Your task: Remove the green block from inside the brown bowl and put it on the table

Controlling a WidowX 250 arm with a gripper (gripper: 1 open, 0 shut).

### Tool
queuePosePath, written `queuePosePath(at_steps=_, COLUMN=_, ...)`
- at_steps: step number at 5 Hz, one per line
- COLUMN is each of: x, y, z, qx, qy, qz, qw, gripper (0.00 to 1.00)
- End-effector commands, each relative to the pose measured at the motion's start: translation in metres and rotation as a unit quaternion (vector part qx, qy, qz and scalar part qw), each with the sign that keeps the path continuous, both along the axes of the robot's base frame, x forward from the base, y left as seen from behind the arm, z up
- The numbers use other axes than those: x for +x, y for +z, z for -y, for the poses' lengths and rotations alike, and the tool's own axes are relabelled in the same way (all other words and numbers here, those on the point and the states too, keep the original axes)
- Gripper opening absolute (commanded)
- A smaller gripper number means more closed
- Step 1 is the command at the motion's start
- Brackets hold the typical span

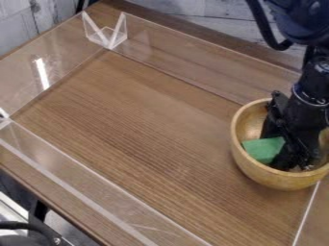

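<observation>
Pincer [284, 156] dips into bowl [265, 177], likely to reach block [261, 149] over rim. Pincer open; can't tell if block caught. Block inside bowl, just beside pincer tips. I judge lift needed before setting on table [141, 120].

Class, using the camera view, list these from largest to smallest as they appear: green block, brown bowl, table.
1. Table, running well past the frame's middle
2. Brown bowl, at the right side
3. Green block, inside the bowl, partly hidden by the pincer
</observation>
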State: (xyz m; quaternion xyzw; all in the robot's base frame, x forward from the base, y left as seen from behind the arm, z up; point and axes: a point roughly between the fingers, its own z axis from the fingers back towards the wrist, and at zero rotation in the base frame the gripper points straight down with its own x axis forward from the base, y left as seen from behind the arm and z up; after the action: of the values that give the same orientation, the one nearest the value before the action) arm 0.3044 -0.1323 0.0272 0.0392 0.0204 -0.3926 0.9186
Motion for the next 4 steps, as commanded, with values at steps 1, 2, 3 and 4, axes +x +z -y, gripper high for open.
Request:
queuePosePath(at_steps=1, x=-0.001, y=0.026, z=0.01, qx=-0.014, qy=-0.004, qz=0.027, qw=0.9995, gripper=0.0)
queuePosePath(at_steps=2, x=-0.005, y=0.031, z=0.016, qx=-0.014, qy=0.001, qz=0.027, qw=0.9995, gripper=0.0)
queuePosePath(at_steps=3, x=-0.011, y=0.032, z=0.021, qx=-0.014, qy=0.023, qz=0.028, qw=0.9993, gripper=0.0)
queuePosePath(at_steps=4, x=-0.014, y=0.037, z=0.028, qx=-0.014, qy=0.028, qz=0.027, qw=0.9991, gripper=0.0)
